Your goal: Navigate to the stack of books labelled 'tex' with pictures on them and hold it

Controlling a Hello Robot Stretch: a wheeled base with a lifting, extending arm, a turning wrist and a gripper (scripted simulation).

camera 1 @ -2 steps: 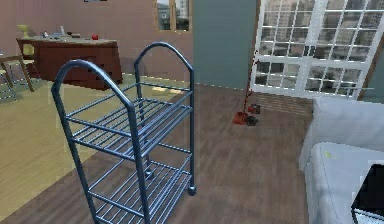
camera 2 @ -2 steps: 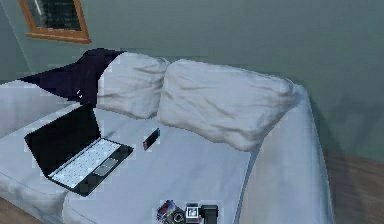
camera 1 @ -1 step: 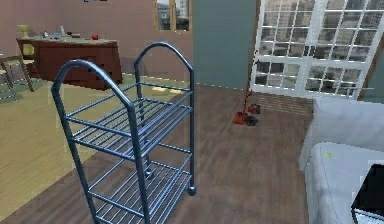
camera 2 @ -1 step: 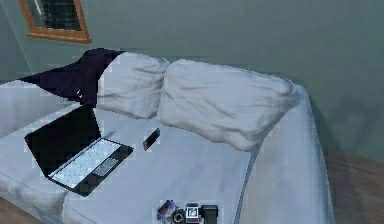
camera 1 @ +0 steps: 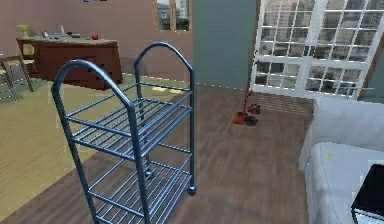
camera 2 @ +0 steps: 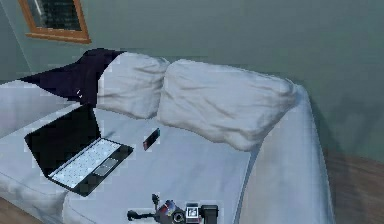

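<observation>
End effector (camera 2: 150,211) sits at the arm side view's bottom edge, against the sofa (camera 2: 200,165) seat. Can't tell its grip state or whether it holds anything. An open laptop (camera 2: 80,152) and a small dark slab (camera 2: 151,138) lie on the seat, cushions (camera 2: 225,100) behind. Forward view: blue wire cart (camera 1: 130,130) close ahead, table (camera 1: 70,55) far left, glass doors (camera 1: 315,45) right. Books' location: can't tell.

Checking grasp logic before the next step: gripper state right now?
Gripper: seen low in the arm side view against the sofa seat; its state cannot be told, nor whether the fingers hold anything.
</observation>
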